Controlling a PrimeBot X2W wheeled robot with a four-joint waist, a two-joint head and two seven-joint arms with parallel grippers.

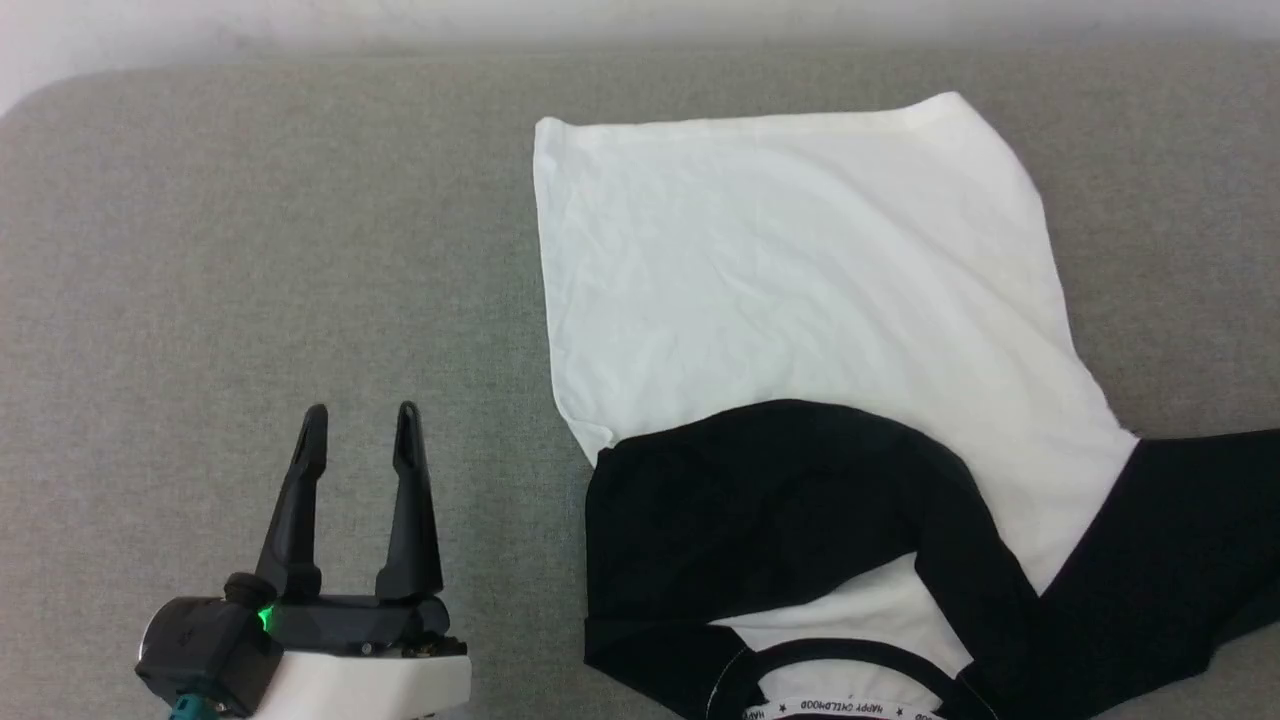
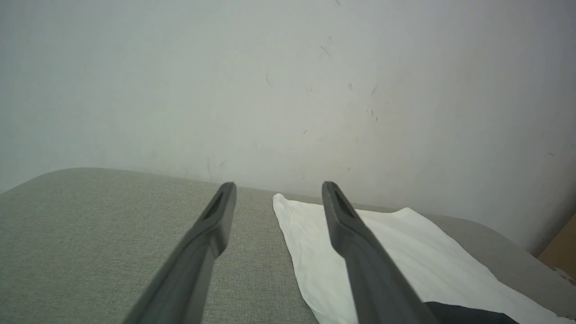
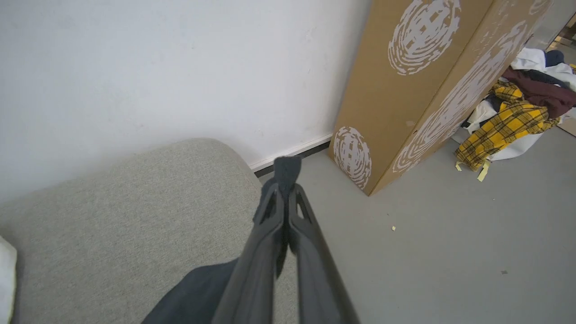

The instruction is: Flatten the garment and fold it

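The garment (image 1: pixel 800 270) lies on the grey cushion, white body toward the far side and black neck trim (image 1: pixel 850 665) at the near edge. One black sleeve (image 1: pixel 760 480) is folded over the chest; the other (image 1: pixel 1180 540) stretches off to the right. My left gripper (image 1: pixel 360 425) stands open over bare cushion to the left of the shirt, nothing between its fingers; the left wrist view shows it (image 2: pixel 279 189) with the garment's white hem corner (image 2: pixel 310 225) behind. My right gripper (image 3: pixel 284 193) is shut on the black sleeve (image 3: pixel 198 288), whose edge pokes past the tips.
The grey cushion (image 1: pixel 250 250) reaches back to a white wall (image 2: pixel 288 90). Beyond the cushion's right end are a grey floor (image 3: pixel 450 234), a tall cardboard box (image 3: pixel 405 90) and a pile of clothes (image 3: pixel 517 112).
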